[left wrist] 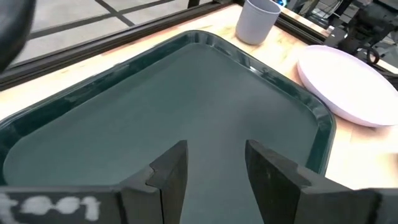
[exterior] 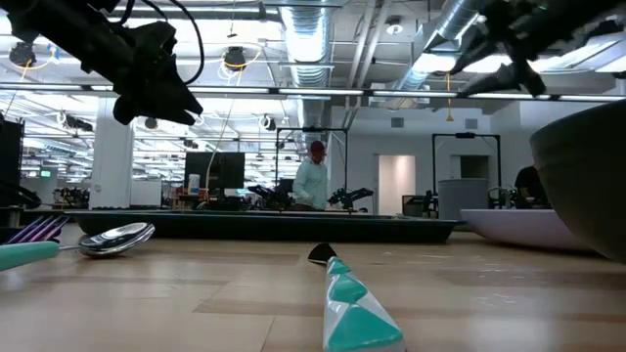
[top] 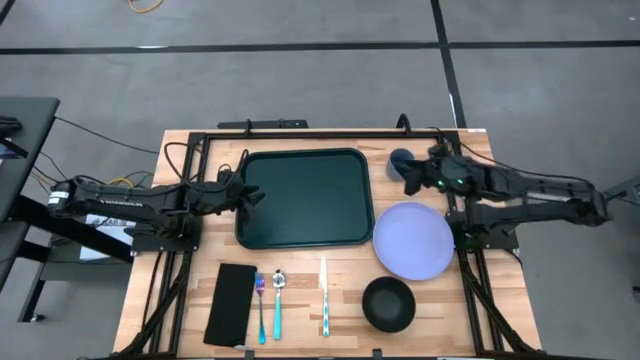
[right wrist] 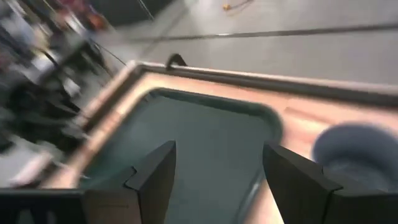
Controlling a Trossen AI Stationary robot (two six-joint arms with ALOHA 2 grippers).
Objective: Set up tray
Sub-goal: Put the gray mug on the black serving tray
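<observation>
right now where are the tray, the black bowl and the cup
tray (top: 305,198), high view, bare middle of its floor
black bowl (top: 388,304), high view, centre of its hollow
cup (left wrist: 257,21), left wrist view, its side wall

Bright, even overhead light; ceiling fixtures (exterior: 235,59) glaring in the low view. Soft, faint shadows on the table (top: 180,300). Heavy motion blur throughout the right wrist view, cup (right wrist: 354,152) beyond the fingers (right wrist: 155,174) smeared. Near knife handle (exterior: 357,313) out of focus.
</observation>
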